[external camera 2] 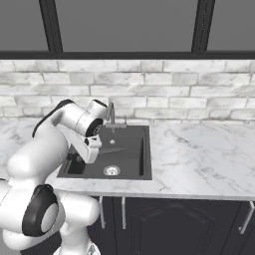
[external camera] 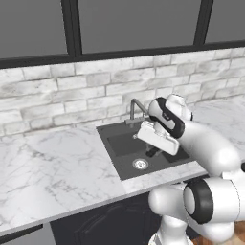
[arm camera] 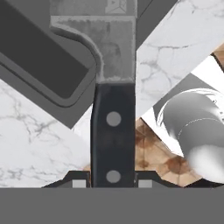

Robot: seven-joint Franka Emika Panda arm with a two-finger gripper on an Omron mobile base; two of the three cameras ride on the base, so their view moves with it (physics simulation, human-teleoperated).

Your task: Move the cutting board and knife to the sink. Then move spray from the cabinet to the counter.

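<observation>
Knife (arm camera: 113, 127) hung stiff and light over the sink (external camera 2: 134, 167); gripper (arm camera: 113, 183) was clamped on its black handle; smooth, likely slippery.

A kitchen: marble counter (external camera: 52, 162), recessed sink (external camera 2: 130, 149), brick backsplash (external camera 2: 164, 89).

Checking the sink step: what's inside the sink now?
The sink shows its drain and the knife, gripped by the claw, blade over the basin. No cutting board shows; the arm hides part of the basin.
</observation>
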